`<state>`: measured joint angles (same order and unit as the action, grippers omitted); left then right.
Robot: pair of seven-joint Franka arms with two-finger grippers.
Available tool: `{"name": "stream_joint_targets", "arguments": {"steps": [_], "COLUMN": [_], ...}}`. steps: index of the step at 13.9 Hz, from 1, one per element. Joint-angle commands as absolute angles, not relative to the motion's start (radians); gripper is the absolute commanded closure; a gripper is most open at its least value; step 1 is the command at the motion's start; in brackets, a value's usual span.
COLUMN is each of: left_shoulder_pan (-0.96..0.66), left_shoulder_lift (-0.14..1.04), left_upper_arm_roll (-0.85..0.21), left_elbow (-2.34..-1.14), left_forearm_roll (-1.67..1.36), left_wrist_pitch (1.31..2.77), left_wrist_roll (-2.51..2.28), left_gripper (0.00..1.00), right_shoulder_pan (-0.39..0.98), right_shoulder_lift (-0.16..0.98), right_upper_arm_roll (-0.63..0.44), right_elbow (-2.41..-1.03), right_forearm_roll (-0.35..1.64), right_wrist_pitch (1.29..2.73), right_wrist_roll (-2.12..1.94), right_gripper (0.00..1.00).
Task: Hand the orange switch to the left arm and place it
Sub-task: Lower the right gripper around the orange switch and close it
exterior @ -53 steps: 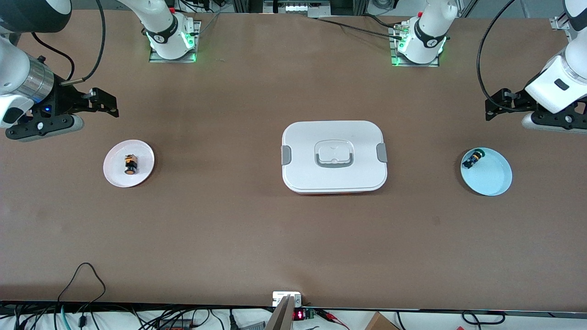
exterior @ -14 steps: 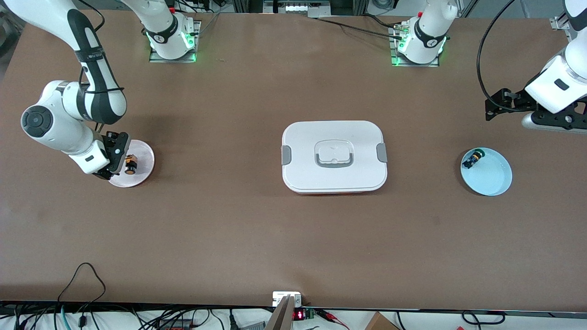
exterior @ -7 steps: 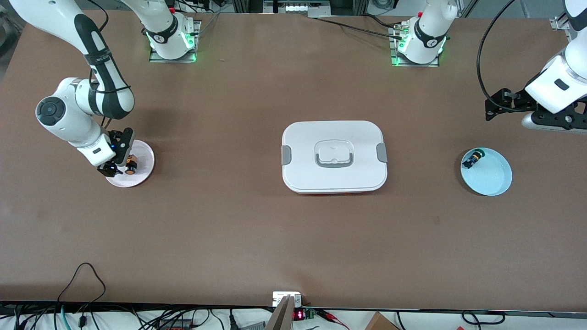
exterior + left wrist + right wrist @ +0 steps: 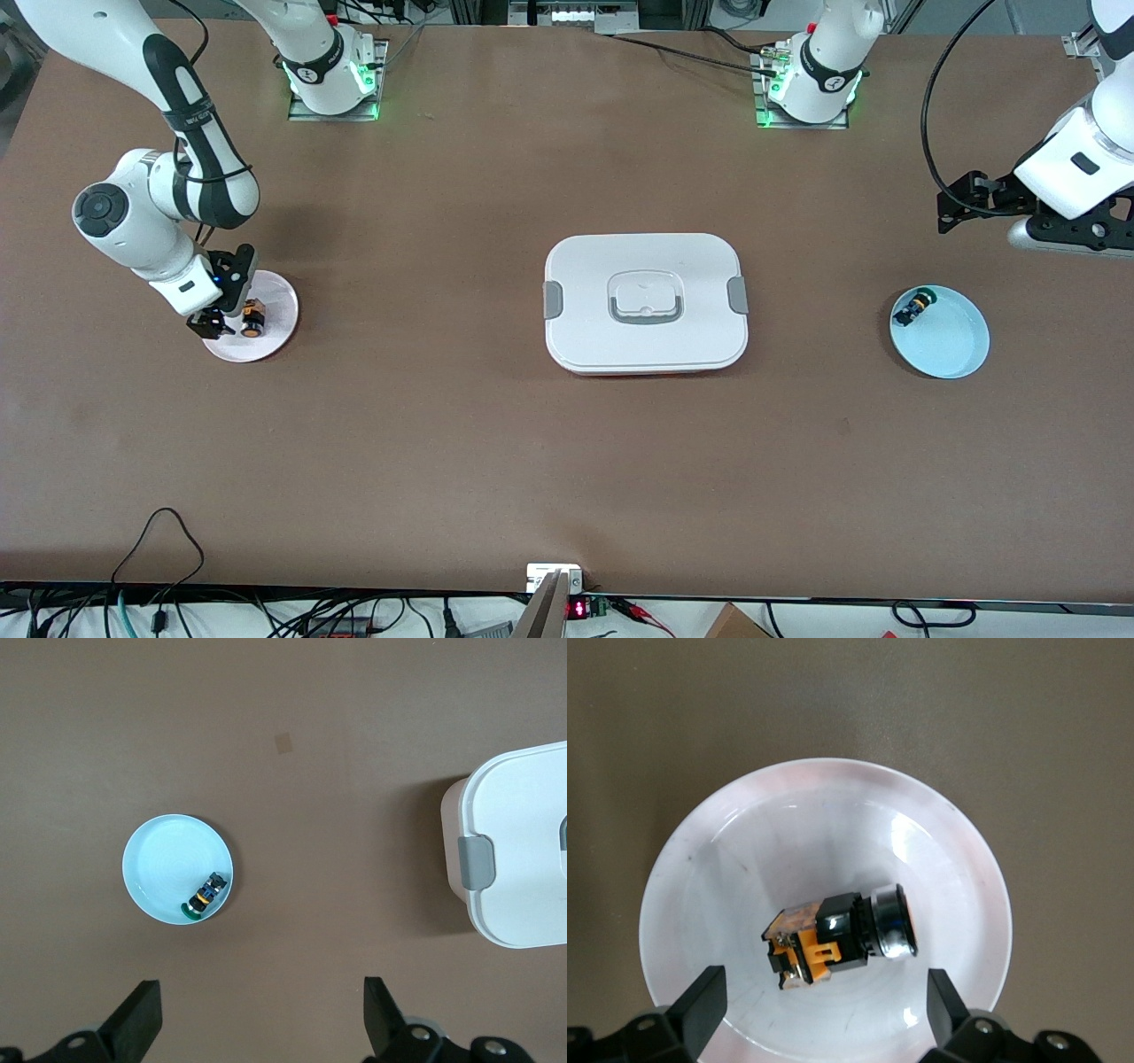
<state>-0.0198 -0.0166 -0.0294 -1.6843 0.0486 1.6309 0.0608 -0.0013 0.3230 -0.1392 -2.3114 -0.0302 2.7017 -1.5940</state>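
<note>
**approaching the orange switch on the pink plate**

hovering low over the pink plate (image 4: 266, 332), the right gripper (image 4: 226, 301) points down at the orange switch (image 4: 252, 320), which lies on its side in the plate at the right arm's end of the table. in the right wrist view the switch (image 4: 837, 937) sits between the two fingertips (image 4: 700, 999), which stand wide apart, one to each side of it, and touch nothing; the gripper holds nothing. this spread appears chosen so that the fingers can come down either side of the small body before closing on it. the plate's raised rim (image 4: 824, 766) leaves little room, so the descent probably has to stay centred.

the box (image 4: 645, 301) stands closed at the middle of the table, between the two plates, and so lies on the straight line from one plate to the other; a handover would likely have to pass above it or around it.

the left gripper (image 4: 961, 206) waits above the bare table at the left arm's end, near the blue plate (image 4: 952, 350). its fingertips (image 4: 142, 1014) are spread wide and empty in the left wrist view. a switch with a green cap (image 4: 912, 307) lies at the blue plate's edge and is not the task's object. the pickup is not yet made.
</note>
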Motion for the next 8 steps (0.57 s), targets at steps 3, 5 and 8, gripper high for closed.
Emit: {"name": "stream_joint_targets", "arguments": {"steps": [3,5,8], "left_shoulder_pan": [-0.026,-0.026,-0.026], "left_shoulder_lift": [-0.018,-0.018,-0.018], "left_upper_arm_roll": [-0.025,-0.025,-0.025], "left_elbow": [-1.681,-1.681,-1.681], "left_forearm_roll": [0.035,0.037,0.037], "left_wrist_pitch": [1.631,1.631,1.631], "left_wrist_roll": [0.054,0.054,0.054], "left_gripper": [0.00,0.00,0.00], "right_shoulder_pan": [-0.009,-0.011,-0.014], "right_shoulder_lift": [0.331,0.344,0.345], "right_upper_arm_roll": [-0.114,-0.104,-0.101], "right_elbow": [-2.326,-2.325,-2.325], "right_forearm_roll": [-0.043,-0.041,-0.041], "right_wrist_pitch": [2.764,2.779,2.784], "right_wrist_roll": [-1.641,-1.641,-1.651], "right_gripper": [0.00,0.00,0.00]}}
